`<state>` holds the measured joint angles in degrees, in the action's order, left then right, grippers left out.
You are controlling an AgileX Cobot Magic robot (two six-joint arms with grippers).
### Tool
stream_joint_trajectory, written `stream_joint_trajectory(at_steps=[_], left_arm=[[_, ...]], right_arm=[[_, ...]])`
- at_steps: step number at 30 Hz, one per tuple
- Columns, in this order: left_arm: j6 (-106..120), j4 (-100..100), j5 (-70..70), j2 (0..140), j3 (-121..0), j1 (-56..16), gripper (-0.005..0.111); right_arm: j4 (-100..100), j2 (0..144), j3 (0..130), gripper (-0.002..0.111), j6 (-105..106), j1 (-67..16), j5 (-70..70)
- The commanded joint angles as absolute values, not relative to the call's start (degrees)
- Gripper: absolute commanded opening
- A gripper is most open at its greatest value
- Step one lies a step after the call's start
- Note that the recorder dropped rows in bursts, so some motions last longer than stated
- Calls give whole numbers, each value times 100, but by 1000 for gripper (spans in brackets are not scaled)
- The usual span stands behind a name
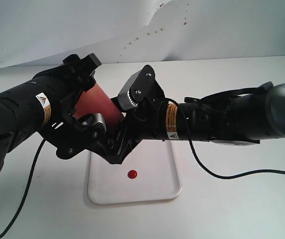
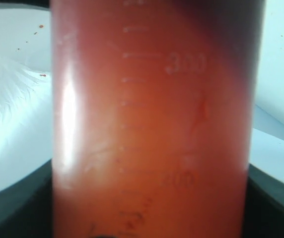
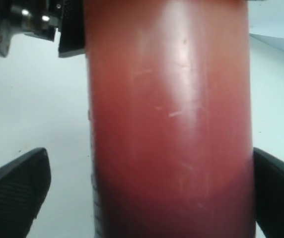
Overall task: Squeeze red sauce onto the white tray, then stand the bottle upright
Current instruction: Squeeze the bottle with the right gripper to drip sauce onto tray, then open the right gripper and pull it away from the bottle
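The bottle [image 1: 101, 102] hangs tilted above the far left corner of the white tray [image 1: 155, 191], and its cap and nozzle are hidden behind the arms. My left gripper [image 1: 86, 98] is shut on its red body, which fills the left wrist view [image 2: 149, 124] between both dark fingers [image 2: 13, 208]. My right gripper [image 1: 117, 143] stands open around the bottle [image 3: 169, 124]; one finger [image 3: 278, 193] is at its side, while the other finger [image 3: 13, 193] stands apart from it. A round blob of red sauce [image 1: 132, 175] lies on the tray.
The white backdrop sheet [image 1: 207, 30] hangs behind the table, dotted with reddish-brown specks [image 1: 152, 32]. A black cable [image 1: 227, 174] loops over the table right of the tray, and another cable [image 1: 25, 194] trails down at the left.
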<state>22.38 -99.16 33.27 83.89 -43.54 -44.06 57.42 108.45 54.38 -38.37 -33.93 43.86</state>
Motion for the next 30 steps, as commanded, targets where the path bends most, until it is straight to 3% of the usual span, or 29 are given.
stream_joint_trajectory(at_steps=[1,9,17,30], left_arm=[[2122,-9995,3434,8344,-4434,-4423,0],[2122,-9995,3434,8344,-4423,-4423,0],[2122,-9813,3434,8344,-4423,-4423,0],[2122,-9147,3500,8344,-4423,-4423,0]], right_arm=[[5895,10824,5471,95,-3951,-3358,4410],[5986,10824,5471,95,-4916,-2924,4526],[6704,10824,5471,95,-5292,-2860,5497],[7950,10144,5471,95,-6034,-2316,5288]])
